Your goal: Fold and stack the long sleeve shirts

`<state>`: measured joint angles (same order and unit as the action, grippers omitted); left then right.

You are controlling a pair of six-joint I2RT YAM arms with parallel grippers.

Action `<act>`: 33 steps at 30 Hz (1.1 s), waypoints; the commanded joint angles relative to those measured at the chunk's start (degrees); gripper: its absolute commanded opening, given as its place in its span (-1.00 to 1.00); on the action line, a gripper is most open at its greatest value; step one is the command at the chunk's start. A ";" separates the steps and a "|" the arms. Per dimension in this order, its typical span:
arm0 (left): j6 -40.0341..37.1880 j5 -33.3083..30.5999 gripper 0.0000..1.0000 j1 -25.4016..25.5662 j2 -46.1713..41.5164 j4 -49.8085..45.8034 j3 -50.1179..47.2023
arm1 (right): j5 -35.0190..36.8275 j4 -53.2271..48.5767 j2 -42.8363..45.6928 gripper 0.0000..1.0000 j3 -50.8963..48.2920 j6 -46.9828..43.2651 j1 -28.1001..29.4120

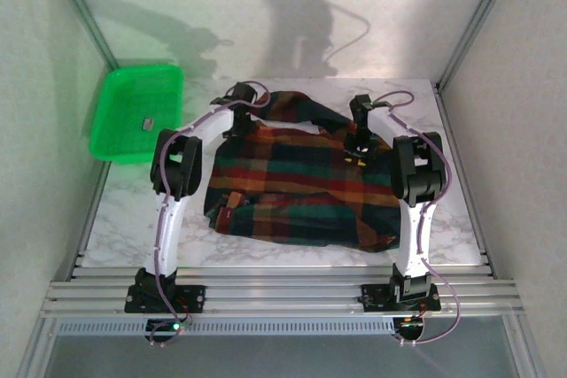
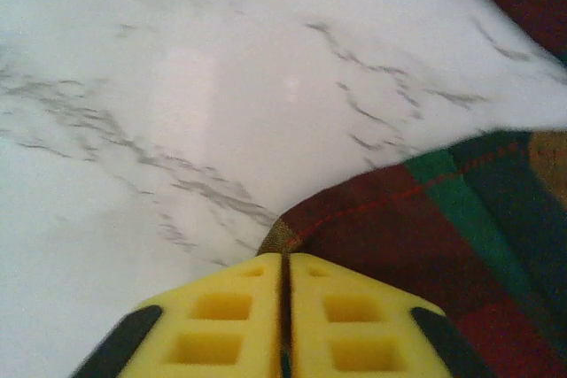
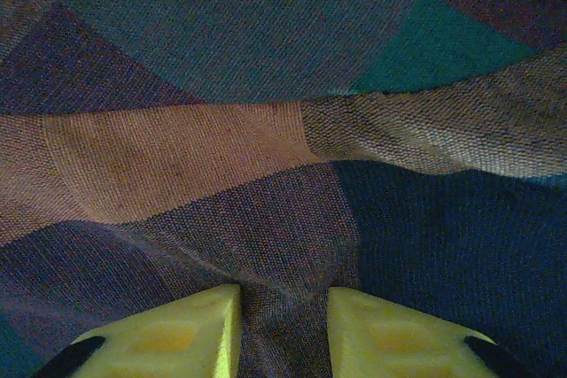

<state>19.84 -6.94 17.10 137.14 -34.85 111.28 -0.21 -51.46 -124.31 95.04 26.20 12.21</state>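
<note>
Left claw (image 2: 285, 307) pinched tight on plaid shirt (image 1: 292, 174) hem at far-left corner. Right claw (image 3: 283, 329) narrow, shirt fold bunched between fingers.

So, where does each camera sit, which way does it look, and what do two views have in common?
Top external: above and behind the bases, looking down at the marble table, plaid shirt, green tray and both arms.
Left wrist: low over the marble; left gripper shut on a shirt edge.
Right wrist: close above cloth, a fold between the right gripper fingers.
All three views share the plaid shirt.
</note>
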 commanded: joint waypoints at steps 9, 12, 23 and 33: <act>2.14 0.06 -0.77 -4.53 -7.32 4.24 -9.04 | -0.43 -0.67 -1.72 -0.44 0.66 0.88 0.05; 3.55 5.61 -0.30 -4.30 -9.11 5.00 -6.96 | -3.82 1.76 0.04 -0.30 0.58 0.01 0.01; 3.58 14.97 0.40 -4.30 -13.34 7.02 -3.49 | -6.63 -0.80 2.33 0.22 17.05 -10.68 -2.73; 7.48 23.28 0.44 -5.78 -12.70 9.04 -8.93 | -2.07 0.71 -6.69 0.24 28.01 -30.01 -4.32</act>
<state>25.56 12.73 12.12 123.92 -26.33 103.96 -2.13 -51.11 -127.46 123.70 3.97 7.40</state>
